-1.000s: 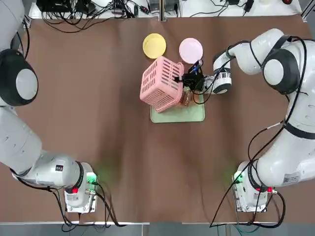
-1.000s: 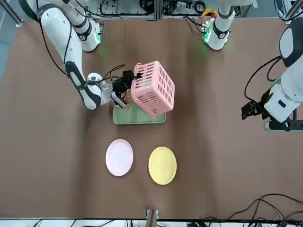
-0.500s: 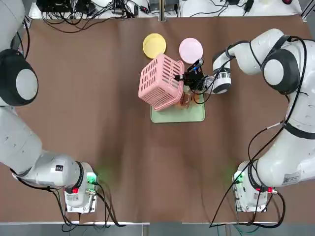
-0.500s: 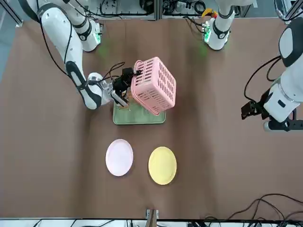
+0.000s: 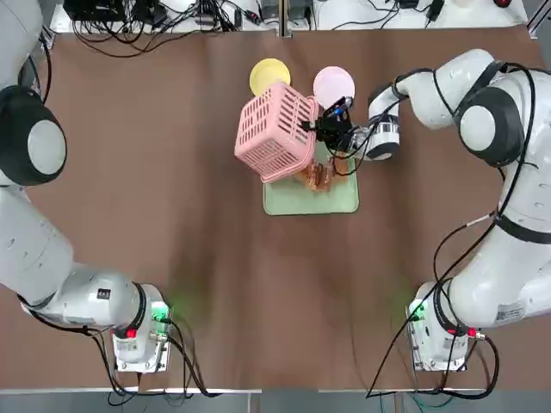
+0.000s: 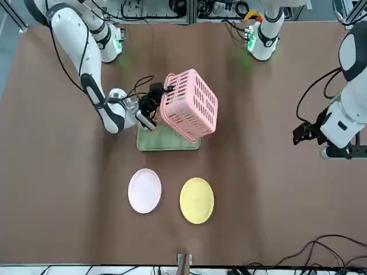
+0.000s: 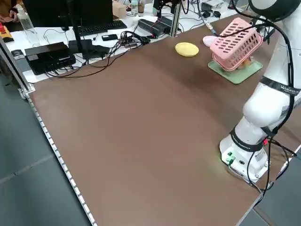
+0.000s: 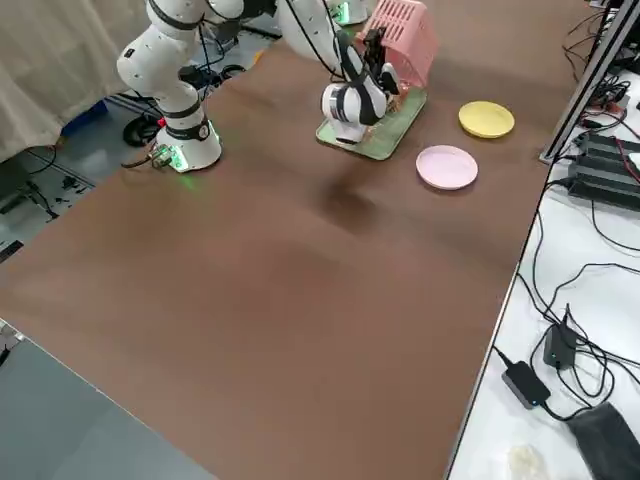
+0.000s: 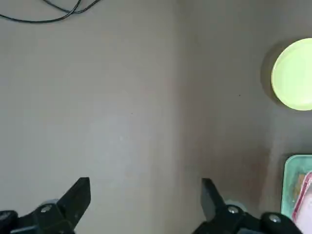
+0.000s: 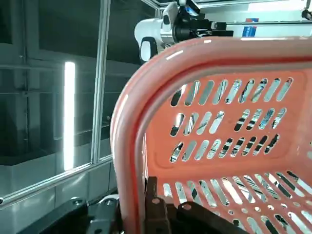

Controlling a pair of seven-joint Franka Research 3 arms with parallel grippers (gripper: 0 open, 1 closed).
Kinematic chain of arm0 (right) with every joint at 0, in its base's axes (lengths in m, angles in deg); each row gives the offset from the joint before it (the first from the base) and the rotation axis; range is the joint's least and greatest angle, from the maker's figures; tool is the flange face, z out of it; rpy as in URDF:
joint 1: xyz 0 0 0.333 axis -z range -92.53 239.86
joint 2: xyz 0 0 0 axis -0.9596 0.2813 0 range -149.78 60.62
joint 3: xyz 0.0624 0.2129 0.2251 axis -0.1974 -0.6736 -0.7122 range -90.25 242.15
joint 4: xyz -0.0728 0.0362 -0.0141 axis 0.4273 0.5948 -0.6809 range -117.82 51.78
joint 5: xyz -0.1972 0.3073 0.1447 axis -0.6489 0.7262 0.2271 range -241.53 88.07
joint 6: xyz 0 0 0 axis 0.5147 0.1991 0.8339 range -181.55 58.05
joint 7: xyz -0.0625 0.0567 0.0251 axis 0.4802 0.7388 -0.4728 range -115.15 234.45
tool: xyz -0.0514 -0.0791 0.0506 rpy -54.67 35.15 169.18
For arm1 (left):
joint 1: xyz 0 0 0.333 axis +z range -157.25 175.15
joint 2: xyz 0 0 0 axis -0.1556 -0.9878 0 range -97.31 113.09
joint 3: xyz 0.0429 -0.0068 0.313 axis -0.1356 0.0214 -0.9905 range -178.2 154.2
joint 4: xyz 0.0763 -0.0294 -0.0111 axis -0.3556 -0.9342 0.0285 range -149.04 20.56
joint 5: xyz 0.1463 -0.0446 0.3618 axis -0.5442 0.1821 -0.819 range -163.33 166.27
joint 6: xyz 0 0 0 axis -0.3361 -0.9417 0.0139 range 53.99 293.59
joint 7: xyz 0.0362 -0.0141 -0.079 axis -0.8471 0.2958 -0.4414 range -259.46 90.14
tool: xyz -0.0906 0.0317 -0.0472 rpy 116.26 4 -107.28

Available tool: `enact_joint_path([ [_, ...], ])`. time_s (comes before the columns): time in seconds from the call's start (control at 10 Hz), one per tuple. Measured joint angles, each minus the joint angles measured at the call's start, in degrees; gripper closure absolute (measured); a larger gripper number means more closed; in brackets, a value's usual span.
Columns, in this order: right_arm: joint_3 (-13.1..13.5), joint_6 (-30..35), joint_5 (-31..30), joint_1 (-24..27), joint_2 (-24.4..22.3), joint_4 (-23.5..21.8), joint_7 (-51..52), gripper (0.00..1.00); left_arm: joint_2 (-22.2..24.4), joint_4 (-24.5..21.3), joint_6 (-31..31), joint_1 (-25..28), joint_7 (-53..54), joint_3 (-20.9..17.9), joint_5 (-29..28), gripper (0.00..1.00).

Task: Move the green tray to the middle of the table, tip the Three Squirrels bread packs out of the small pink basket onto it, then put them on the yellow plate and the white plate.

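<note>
The table [image 5: 172,172] is mostly bare brown surface: wide open room to my left, and between the tray and my bases. The crowded patch sits far of centre. The green tray [image 5: 297,200] lies flat at about the middle, its near edge and near corners clear of everything. Just beyond its far edge rest the yellow plate [image 5: 263,74] and, to its right, the white plate [image 5: 335,84], side by side and apart from each other.

My right gripper [image 5: 320,131] is clenched on the rim of the small pink basket [image 5: 271,133], with my forearm reaching in from the right and the wrist rolled over. I hold the basket lifted and tipped above the far left part of the tray, its latticed bottom turned up and leftward; from overhead it overlaps the near edge of the yellow plate. The Three Squirrels bread packs [image 5: 318,175] lie on the tray, right of and below the basket's rim.

My left gripper [image 9: 141,204] hangs high over the table's left side, fingers spread wide, grasping nothing.
</note>
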Motion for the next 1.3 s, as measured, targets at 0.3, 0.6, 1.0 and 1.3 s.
enact_joint_path([
  [0.3,-0.79,0.04,1.69,-0.11,0.13,0.84,-0.63,0.93,0.00,0.00,0.00,0.04,0.00,-0.03,0.00,0.00],
  [0.6,-1.09,-1.44,2.28,1.04,-2.35,2.02,-6.50,0.93,-0.44,0.00,0.00,-0.18,-0.18,0.09,0.00,0.00],
  [1.0,-1.18,-9.80,2.29,5.01,-14.21,1.88,-21.20,0.93,-1.33,-0.04,2.08,-0.77,-0.93,0.29,0.17,0.00],
  [1.3,-1.15,-19.10,-2.78,7.55,-20.86,1.53,-30.33,0.93,-5.26,-0.03,3.89,-3.99,-4.55,0.76,0.65,0.00],
])
